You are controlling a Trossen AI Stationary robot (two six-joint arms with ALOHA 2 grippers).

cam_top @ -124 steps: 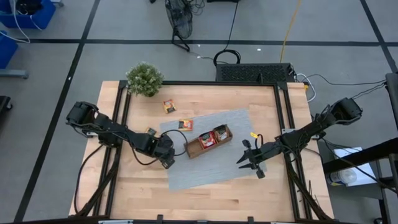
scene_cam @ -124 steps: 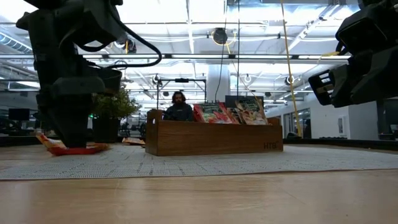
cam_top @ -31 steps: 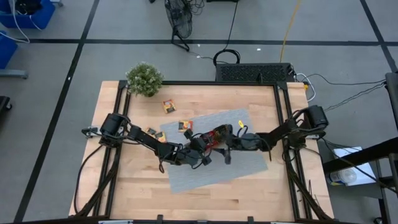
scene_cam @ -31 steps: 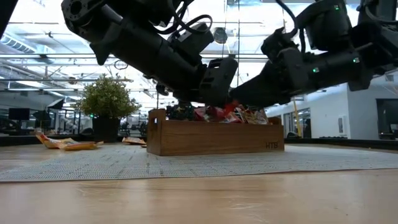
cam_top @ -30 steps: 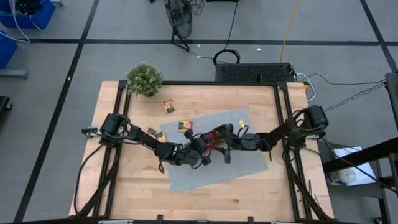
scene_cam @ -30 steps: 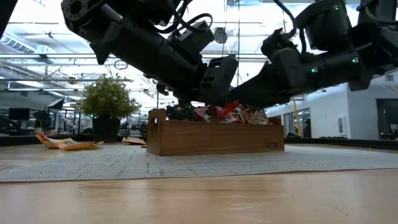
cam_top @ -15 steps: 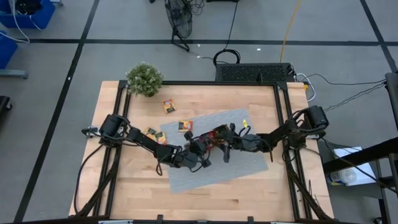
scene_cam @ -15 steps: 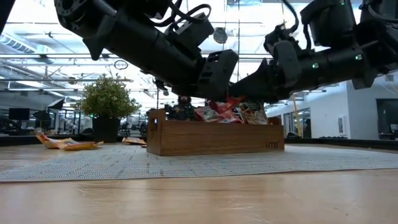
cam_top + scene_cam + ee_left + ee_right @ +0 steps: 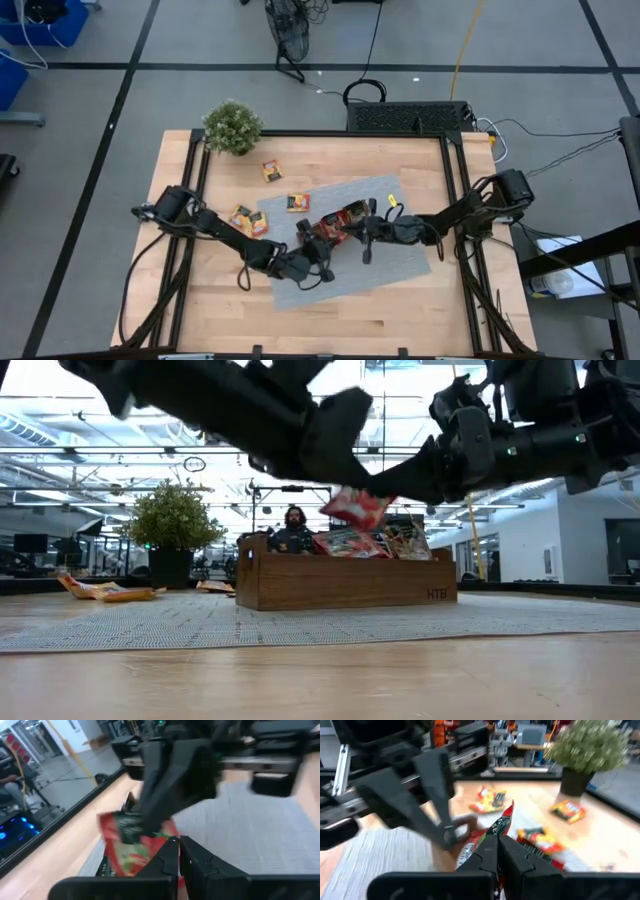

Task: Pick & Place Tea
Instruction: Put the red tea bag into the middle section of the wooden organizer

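A red tea sachet (image 9: 355, 508) hangs in the air just above the brown wooden tray (image 9: 345, 585), which holds more sachets. My two grippers meet at it over the grey mat. My right gripper (image 9: 498, 845) comes from the table's right and is shut on it. My left gripper (image 9: 178, 854) comes from the near left, its fingers almost together at the sachet's corner. In the high view the left gripper (image 9: 318, 245) and right gripper (image 9: 346, 232) hide most of the sachet (image 9: 330, 228) and the tray (image 9: 352, 212). My left gripper has a lower corner of the sachet (image 9: 167, 845) between its two fingers, which come nearly level from the table's near left. The fingers themselves hide how far in it reaches. My right gripper pinches the sachet's other side between its two fingers, about level, from the table's right. One corner (image 9: 508, 812) sticks up past the fingertips. The sachet is tilted and clear of the tray.
Loose sachets lie on the wood and the mat's far-left edge (image 9: 271, 171) (image 9: 297, 203) (image 9: 247, 220). A small potted plant (image 9: 232, 127) stands at the far left corner. The mat's near half (image 9: 350, 275) and the wood in front of it are bare.
My right gripper has shut on the red sachet. Both grippers have risen a little, and the sachet has come up from the mat left of the tray to hang clear above its rim. My left arm has swung toward the table's middle.
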